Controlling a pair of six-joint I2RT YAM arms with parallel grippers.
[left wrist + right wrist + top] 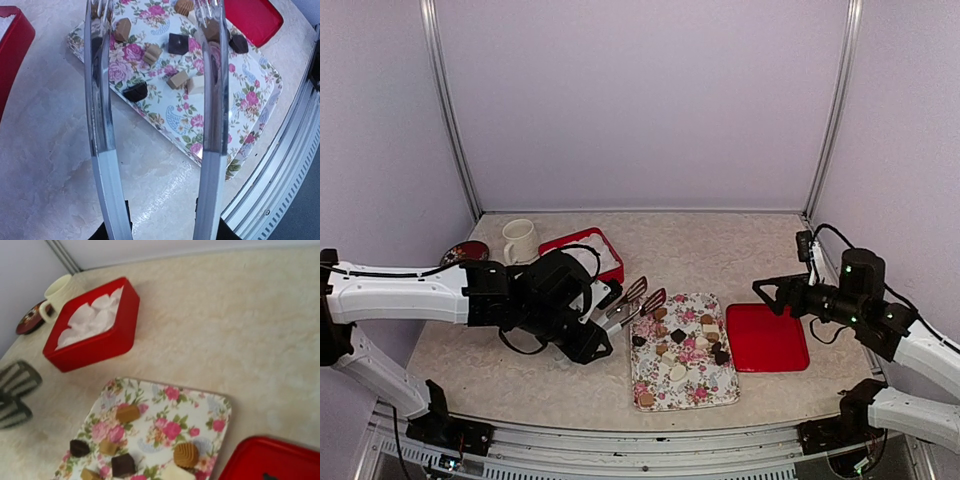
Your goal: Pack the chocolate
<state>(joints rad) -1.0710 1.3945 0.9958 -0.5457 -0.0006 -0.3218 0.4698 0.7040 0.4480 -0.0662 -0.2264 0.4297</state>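
**Chocolate all on the floral tray, left gripper part open over it**

- Chocolate (677,336): about a dozen small pieces, dark brown, tan and cream-white. They are scattered loose on the floral tray (705,396), most of them in its far half. One tan piece sits alone near the tray's near-left corner.
- The tray lies flat at front centre of the table (720,250).
- Red lid (767,338): flat, just beside the tray's right edge.
- Red box (95,347): far-left of the tray and well apart from it, with a white crinkled liner (92,320) showing inside.
- Mug (520,240): cream, just left of the box, with a dark red round disc (467,252) beside it on the left.
- Left gripper (642,296): long shiny blades with slotted tips, only part open. It reaches in from the left over the tray's far-left part. In the wrist view, pieces show on the tray between the blades and nothing is clamped.
- Right gripper (767,291): sits near the lid's far-left corner. It is wide open, though the wrist view barely shows its fingers.
- Surface: beige marbled top, with a ribbed metal rail (650,440) along the near edge.
- Room: pale lilac wall panels (640,100) on three sides, with metal uprights (450,110) in the back corners.
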